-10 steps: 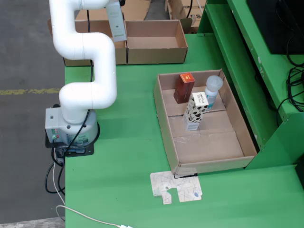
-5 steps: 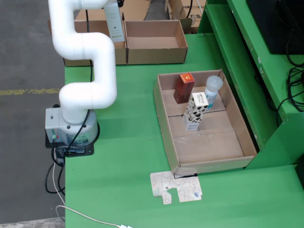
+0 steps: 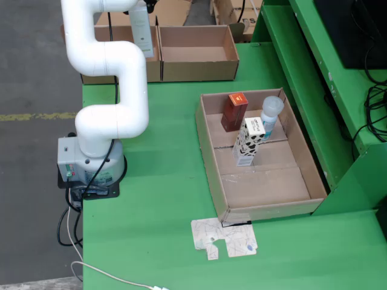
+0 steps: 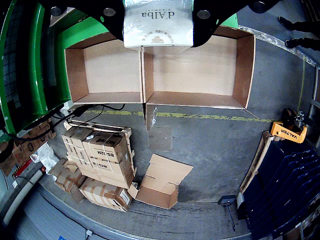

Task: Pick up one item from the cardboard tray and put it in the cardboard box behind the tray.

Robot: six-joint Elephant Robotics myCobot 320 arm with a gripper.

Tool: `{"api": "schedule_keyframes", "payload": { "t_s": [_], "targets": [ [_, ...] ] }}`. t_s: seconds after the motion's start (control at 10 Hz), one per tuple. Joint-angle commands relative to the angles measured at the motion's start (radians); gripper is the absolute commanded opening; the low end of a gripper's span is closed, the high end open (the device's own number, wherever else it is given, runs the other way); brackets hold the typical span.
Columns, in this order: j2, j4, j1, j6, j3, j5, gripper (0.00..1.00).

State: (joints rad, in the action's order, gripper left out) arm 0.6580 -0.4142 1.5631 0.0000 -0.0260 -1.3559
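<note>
**White carton carried over the back boxes**

Shifted left since a second ago: the white carton (image 3: 139, 29) hanging from the gripper (image 4: 158, 22) has slid a bit leftward in the fixed view, now sitting over the left of the two boxes at the back instead of at the seam between them. Arm (image 3: 109, 72) base and lower links unchanged.

Gripper view: carton (image 4: 158, 22) fills the top centre, label "d'Alba" readable upside down, black jaw parts pressed against it on both sides, so the claw is clamped on it. Fingertips themselves are cut off by the frame edge, so contact is probably at the carton's upper end, can't confirm.

Below it in that view: two open cardboard boxes side by side, left box (image 4: 75, 70) and right box (image 4: 245, 65), shared wall roughly under the carton.

Fixed view: cardboard tray (image 3: 208, 157) on the green table (image 3: 157, 229), well apart from the carried carton. In its far end: brown-red box (image 3: 234, 111) upright, black-and-white patterned carton (image 3: 247, 142) upright, clear-capped bottle (image 3: 270, 116) by the right wall. Flattened printed card (image 3: 225, 237) lies on the table just in front of the tray.
</note>
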Motion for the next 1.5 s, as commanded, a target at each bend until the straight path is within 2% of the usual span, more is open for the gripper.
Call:
{"api": "schedule_keyframes", "payload": {
  "t_s": [0.0, 0.6, 1.4],
  "targets": [
    [-0.034, 0.01, -0.003, 0.005, 0.026, -0.008, 0.0],
    [-0.03, -0.063, -0.022, 0.03, 0.026, -0.065, 0.0],
    [0.008, -0.067, -0.088, -0.04, 0.026, -0.061, 0.0]
  ]
}}
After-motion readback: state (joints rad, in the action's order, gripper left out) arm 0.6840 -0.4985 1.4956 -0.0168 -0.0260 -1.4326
